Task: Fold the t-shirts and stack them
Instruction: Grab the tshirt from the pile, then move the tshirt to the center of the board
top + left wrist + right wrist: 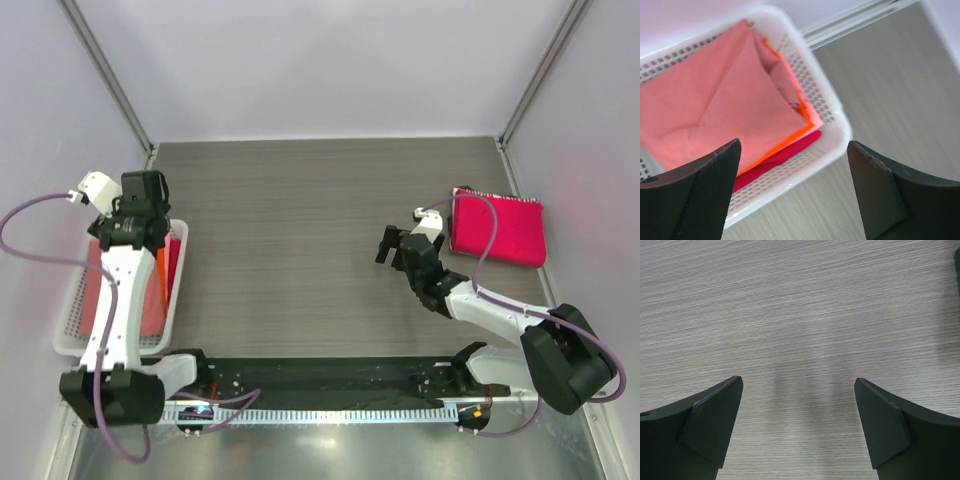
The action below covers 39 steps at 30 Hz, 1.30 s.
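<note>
Currently my left gripper [793, 150] hangs open above the basket [840, 135] at the left of the top view, where the pink shirt [715, 110] lies topmost. I would pinch that layer alone, near an edge. The right gripper [799, 382] is open and empty; the folded magenta shirt [510, 230] lies upper right.

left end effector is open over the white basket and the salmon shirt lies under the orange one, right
No: the left wrist view shows the salmon shirt on top of the orange one, not under it. The left end effector is indeed open over the white basket.
</note>
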Each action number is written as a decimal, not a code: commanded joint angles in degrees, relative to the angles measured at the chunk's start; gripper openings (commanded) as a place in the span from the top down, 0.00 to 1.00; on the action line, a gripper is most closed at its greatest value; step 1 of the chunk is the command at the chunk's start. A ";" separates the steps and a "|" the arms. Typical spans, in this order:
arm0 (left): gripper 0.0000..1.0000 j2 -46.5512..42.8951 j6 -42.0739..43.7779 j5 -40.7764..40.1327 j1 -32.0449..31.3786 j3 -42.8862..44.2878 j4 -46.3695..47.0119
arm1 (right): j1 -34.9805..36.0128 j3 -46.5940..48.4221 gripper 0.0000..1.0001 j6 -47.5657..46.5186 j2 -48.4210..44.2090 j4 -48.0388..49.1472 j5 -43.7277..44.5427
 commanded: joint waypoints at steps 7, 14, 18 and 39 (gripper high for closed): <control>0.21 15.55 -3.42 7.50 10.70 0.88 -2.61 | 0.16 1.82 0.00 0.04 0.97 3.37 -0.41; 0.94 20.77 -4.93 10.25 15.92 6.42 -12.36 | 0.33 1.82 0.00 0.04 0.88 3.37 -0.59; 1.00 6.99 -1.94 15.92 14.41 6.33 -8.43 | 0.25 2.17 0.00 -0.04 1.58 3.29 -0.77; 1.00 -7.55 -1.15 18.47 14.41 27.44 -15.37 | 0.16 3.49 0.00 -0.22 3.43 2.06 -1.56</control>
